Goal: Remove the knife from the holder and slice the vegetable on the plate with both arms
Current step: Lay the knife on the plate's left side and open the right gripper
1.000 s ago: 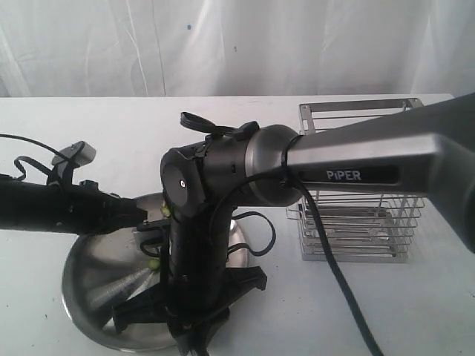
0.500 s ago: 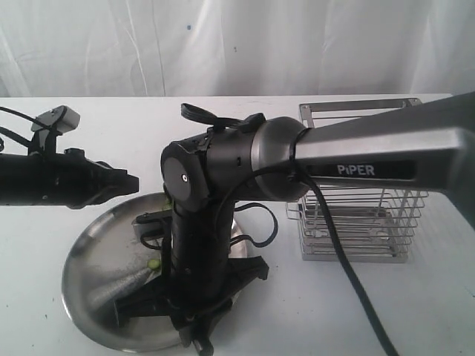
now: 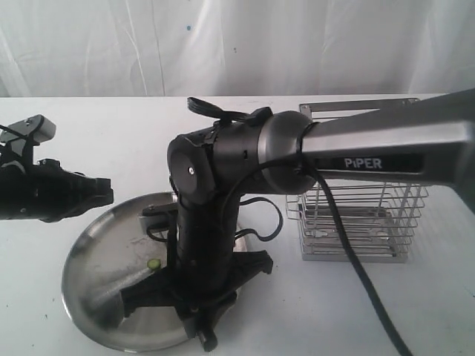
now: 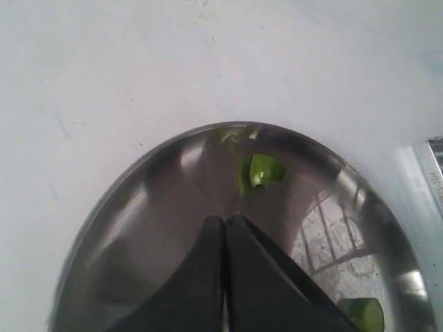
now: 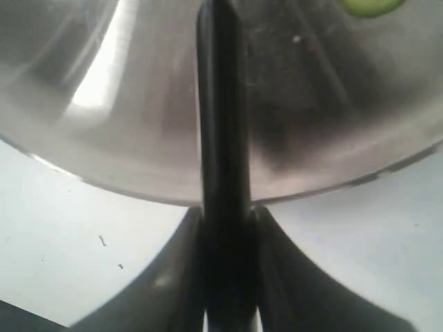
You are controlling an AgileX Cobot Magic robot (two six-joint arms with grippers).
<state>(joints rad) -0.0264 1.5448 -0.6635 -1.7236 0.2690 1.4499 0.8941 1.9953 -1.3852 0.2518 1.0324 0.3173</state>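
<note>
My right jaws are clamped on the knife. Its slim black length is pinched between them and runs out over the plate. I cannot tell whether its tip touches the steel. A green slice of the vegetable lies on the plate to one side of the blade, apart from it.

My left jaws are pressed together with nothing between them, hanging above the plate. A glossy green chunk sits just past their tips, not touching. A second green piece lies farther off on the plate.

In the exterior view my right arm, grey-sleeved, reaches in from 3 o'clock and bends down over the plate's middle, hiding much of it. My left arm comes in from 9 o'clock, its end above the plate's 11 o'clock rim. A pale-centred slice shows on the steel at 9 o'clock of my right wrist.

The holder stands upright on the white bench at 3 o'clock of the plate, near it but apart.
</note>
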